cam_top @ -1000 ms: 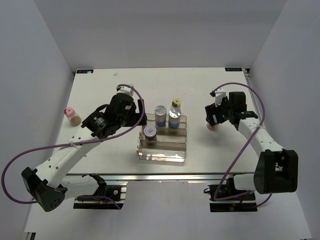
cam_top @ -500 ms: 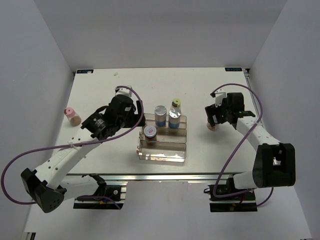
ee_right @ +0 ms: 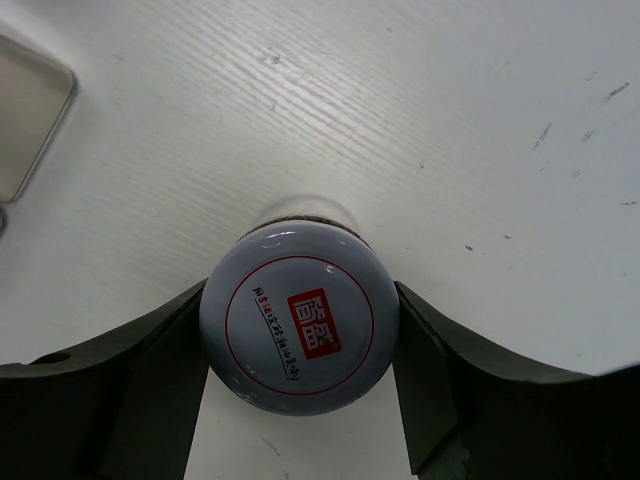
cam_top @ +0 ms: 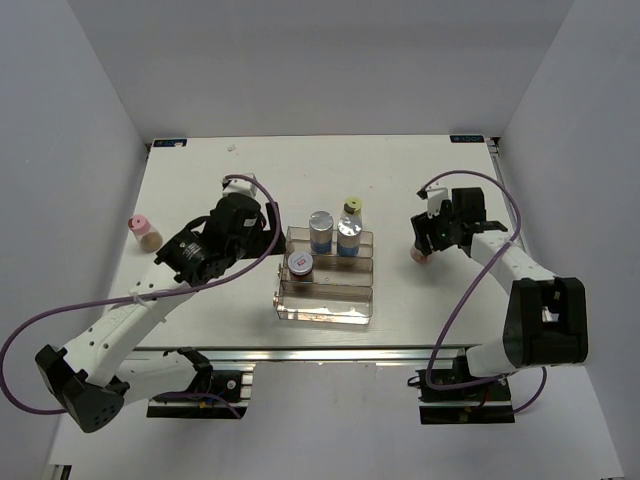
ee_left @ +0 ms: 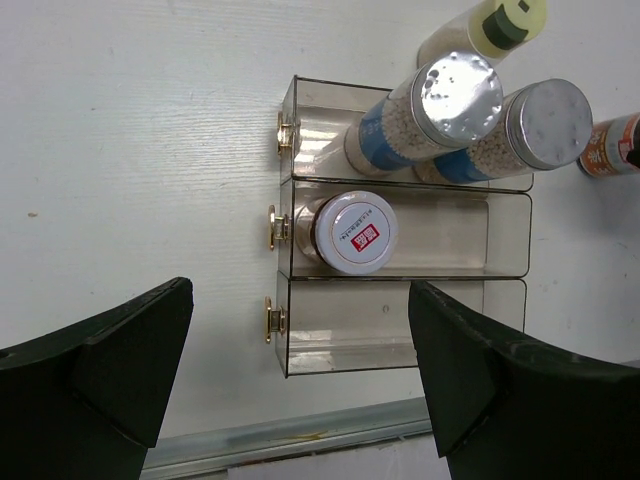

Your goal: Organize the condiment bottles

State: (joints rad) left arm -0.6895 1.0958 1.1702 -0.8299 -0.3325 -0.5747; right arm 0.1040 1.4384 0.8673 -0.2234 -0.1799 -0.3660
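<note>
Mid-table, the clear tiered rack has an empty near tier. Its middle tier holds a red-and-white-lidded jar at the left end, and its far tier holds two silver-lidded jars side by side. A yellow-green-capped bottle stands just behind the rack. The left gripper hovers above the rack, jaws spread wide, carrying nothing.

Right of the rack, a second red-and-white-lidded jar stands upright on the table, long axis vertical, straight below the right gripper. Its fingers flank the lid on both sides, and they press it. The right arm is plainly the nearer one, and the free part of the rack's middle tier lies to this jar's left.

Far left, a pink-capped bottle stands alone, nearer the left arm.
</note>
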